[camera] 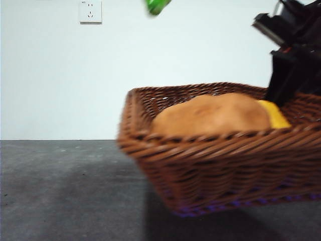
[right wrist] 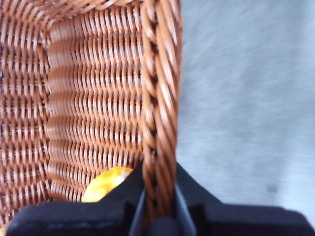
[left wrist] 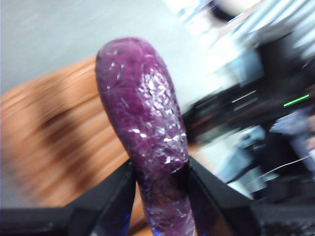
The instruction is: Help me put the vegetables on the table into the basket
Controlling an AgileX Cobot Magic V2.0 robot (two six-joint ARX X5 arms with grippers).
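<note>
The right gripper (right wrist: 158,206) is clamped on the basket (camera: 210,165) rim at its right side, moving it along, while the left gripper (left wrist: 160,182) is closed around the eggplant (left wrist: 142,132), carried high above the potato (camera: 213,115) and corn (camera: 275,115) already inside.

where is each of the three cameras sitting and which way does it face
Front view: low at table height, looking level at the basket holding potato and corn; right gripper at the rim.
Left wrist view: on the left arm, left gripper clamping the eggplant.
Right wrist view: looking down, jaws clamped on the basket rim.
Front and right wrist views share basket and corn.
</note>
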